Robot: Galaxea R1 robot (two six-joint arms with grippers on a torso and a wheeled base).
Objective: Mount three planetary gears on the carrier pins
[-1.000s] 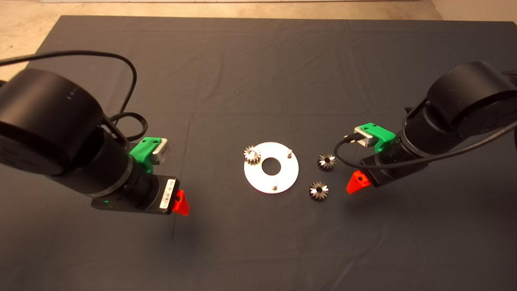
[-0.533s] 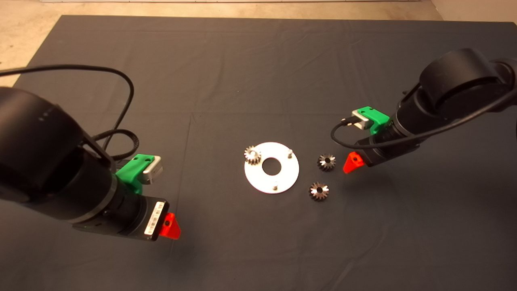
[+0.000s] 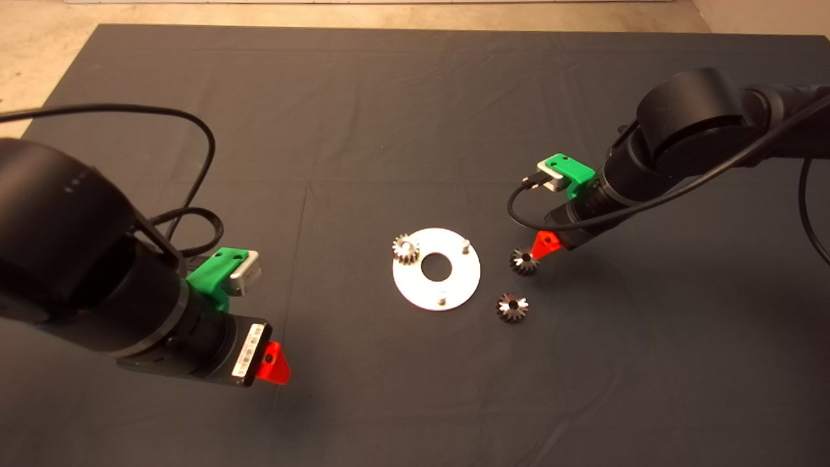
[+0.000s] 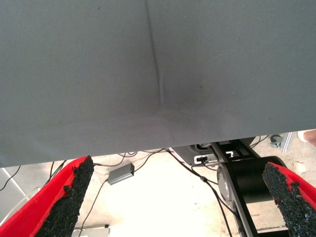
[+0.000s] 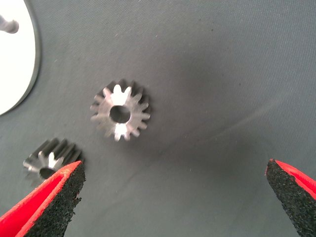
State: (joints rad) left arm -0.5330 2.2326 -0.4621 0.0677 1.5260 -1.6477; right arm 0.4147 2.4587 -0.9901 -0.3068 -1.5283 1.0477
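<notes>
The white disc [image 3: 454,285] lies at the mat's middle. One planetary gear [image 3: 406,249] sits on its left pin. Two carrier pins [image 3: 465,246] [image 3: 441,299] stand bare. Two loose gears lie on the mat right of the disc, one further back [image 3: 523,261] and one nearer the front [image 3: 512,307]. My right gripper [image 3: 546,245] hovers just right of the back gear, open. In the right wrist view the back gear [image 5: 120,113] lies ahead of the open gripper [image 5: 173,197], with the other gear [image 5: 52,157] by one pad and the disc's edge [image 5: 19,69] beyond. My left gripper [image 3: 272,363] is open and empty at the lower left.
The left wrist view shows its open gripper [image 4: 177,197] over the mat's edge [image 4: 148,148], with cables and a black stand on the floor beyond. Black cables loop over both arms. Bare floor [image 3: 39,58] lies past the mat's far left corner.
My right gripper has moved left and toward the back, from beside the front loose gear to just beside the back loose gear. My left arm drew back toward the lower left, then stopped.
</notes>
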